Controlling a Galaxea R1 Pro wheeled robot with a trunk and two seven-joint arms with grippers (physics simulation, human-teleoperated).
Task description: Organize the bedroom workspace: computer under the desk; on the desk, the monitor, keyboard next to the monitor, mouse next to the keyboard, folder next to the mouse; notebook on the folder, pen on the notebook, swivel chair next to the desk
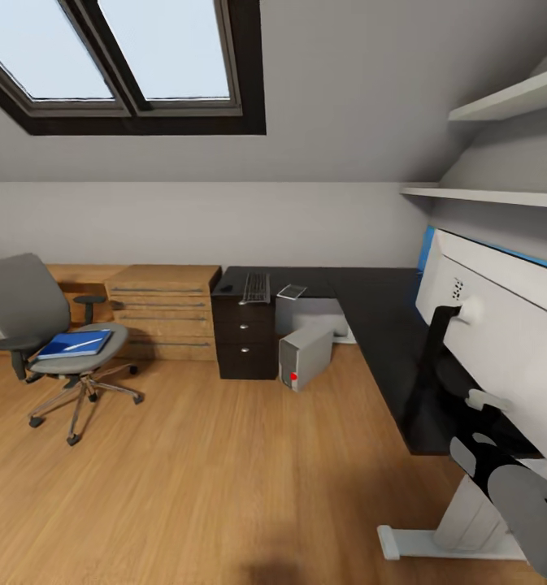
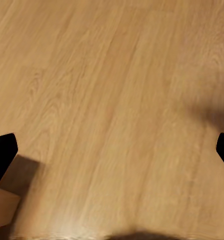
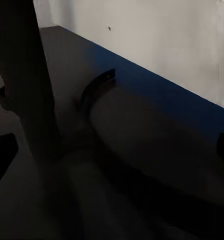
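The grey swivel chair point(image 1: 29, 313) stands on the floor at the left, apart from the desk. A blue folder point(image 1: 74, 344) lies on its seat with a white pen point(image 1: 86, 344) on top. On the far arm of the black L-shaped desk point(image 1: 379, 325) lie the keyboard point(image 1: 257, 287), a small dark mouse point(image 1: 226, 288) and a pale notebook point(image 1: 292, 291). The computer tower point(image 1: 304, 357) stands on the floor at the desk's inner corner. The monitor point(image 1: 501, 317) shows its white back at the right. My left gripper point(image 2: 112, 155) hangs open over bare floor. My right gripper point(image 3: 112, 155) is open, facing the monitor's stand point(image 3: 94, 92).
A wooden drawer chest point(image 1: 166, 309) and a black drawer unit point(image 1: 245, 341) stand between chair and desk. Two wall shelves point(image 1: 501, 195) hang above the monitor. The desk's white foot point(image 1: 436, 540) juts out by my right arm point(image 1: 509, 487). Wooden floor point(image 1: 208, 471) spreads ahead.
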